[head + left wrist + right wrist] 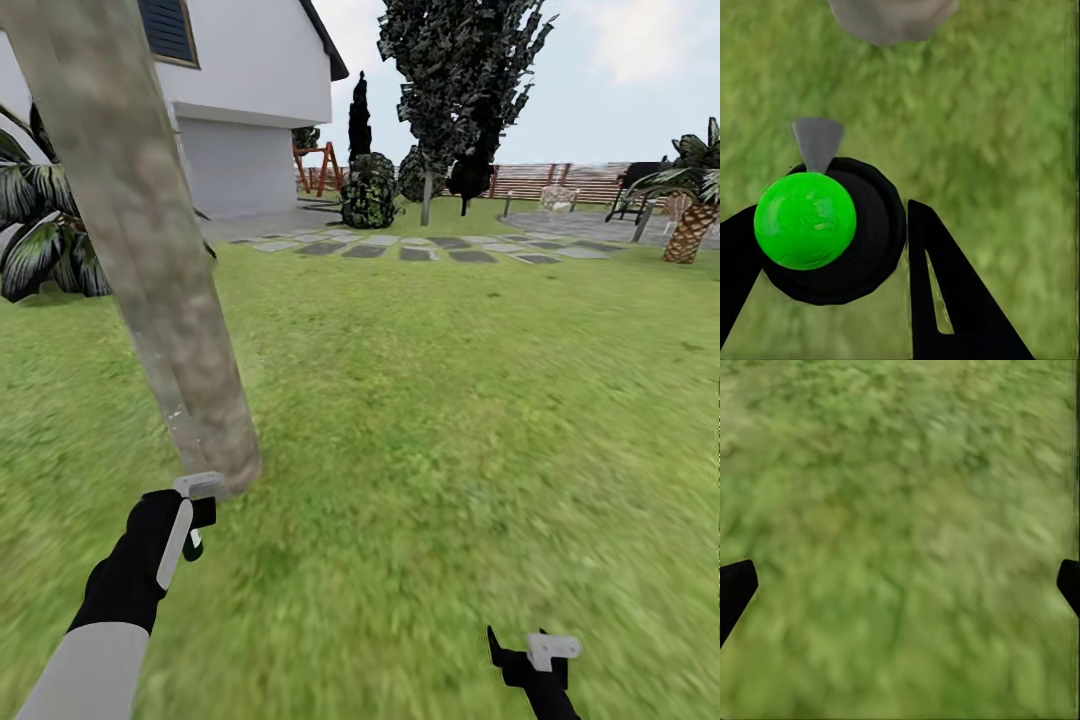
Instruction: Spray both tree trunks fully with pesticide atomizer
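Left wrist view, your left hand (832,255) clamped on the green-capped atomizer (806,220), nozzle toward the tree trunk (150,250), right hand (900,585) spread wide over grass (907,472)

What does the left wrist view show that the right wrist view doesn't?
Left wrist: the atomizer, bright green ball on a black round body with a grey nozzle, sits between the left gripper's dark fingers; the tree trunk's pale base lies ahead. Right wrist: the right gripper's fingers spread wide at the picture edges, nothing between them. Both: blurry green grass below.
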You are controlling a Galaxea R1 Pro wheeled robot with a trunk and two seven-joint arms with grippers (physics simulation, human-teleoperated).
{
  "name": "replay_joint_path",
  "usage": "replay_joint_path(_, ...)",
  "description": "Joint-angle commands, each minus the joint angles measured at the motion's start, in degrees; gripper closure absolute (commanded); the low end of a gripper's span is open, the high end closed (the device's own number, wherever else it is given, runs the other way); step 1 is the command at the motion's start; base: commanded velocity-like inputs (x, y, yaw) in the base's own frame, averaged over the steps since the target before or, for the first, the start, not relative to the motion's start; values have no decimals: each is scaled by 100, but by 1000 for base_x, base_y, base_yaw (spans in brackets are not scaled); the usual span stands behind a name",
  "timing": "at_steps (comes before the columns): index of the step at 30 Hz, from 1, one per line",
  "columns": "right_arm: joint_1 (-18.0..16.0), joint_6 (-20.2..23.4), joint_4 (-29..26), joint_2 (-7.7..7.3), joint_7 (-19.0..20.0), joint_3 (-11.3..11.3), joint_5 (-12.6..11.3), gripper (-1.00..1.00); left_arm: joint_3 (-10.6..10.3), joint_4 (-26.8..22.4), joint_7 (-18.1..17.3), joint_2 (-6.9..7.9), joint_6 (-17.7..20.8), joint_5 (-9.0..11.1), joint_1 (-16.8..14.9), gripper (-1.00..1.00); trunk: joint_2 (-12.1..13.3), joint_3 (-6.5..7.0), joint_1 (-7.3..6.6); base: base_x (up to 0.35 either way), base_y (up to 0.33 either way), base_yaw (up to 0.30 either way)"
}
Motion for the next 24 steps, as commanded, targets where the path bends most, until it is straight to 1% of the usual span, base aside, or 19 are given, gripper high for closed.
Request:
replay_joint_path(1,6,0,0,0,0,0,0,-100,0,0,0,0,0,-4,-1,100,0,0,0,91,-273,3)
replay_joint_path(9,11,0,-8,7,0,2,-1,-100,0,0,0,0,0,-4,2,100,0,0,0,84,-273,0)
replay_joint_path(13,11,0,-9,14,0,4,0,-100,0,2,0,5,0,-4,1,100,0,0,0,17,-259,25)
replay_joint_path(16,11,0,-9,10,0,1,0,-100,0,7,0,6,-14,-4,5,100,0,0,0,2,-74,207)
replay_joint_path(18,11,0,-9,8,0,-3,-4,-100,0,3,6,8,-249,-10,4,100,0,0,0,0,-16,262)
replay_joint_path(19,11,0,-9,8,0,-1,-7,-100,-6,1,7,10,-307,-18,4,100,0,0,0,0,-5,272)
replay_joint_path(22,11,0,-9,8,0,-3,-5,-100,-31,2,8,34,-356,-54,-1,100,0,0,0,0,-2,275)
replay_joint_path(24,11,0,-9,8,0,-3,-3,-100,-15,0,5,75,-357,-33,-2,100,0,0,0,0,0,276)
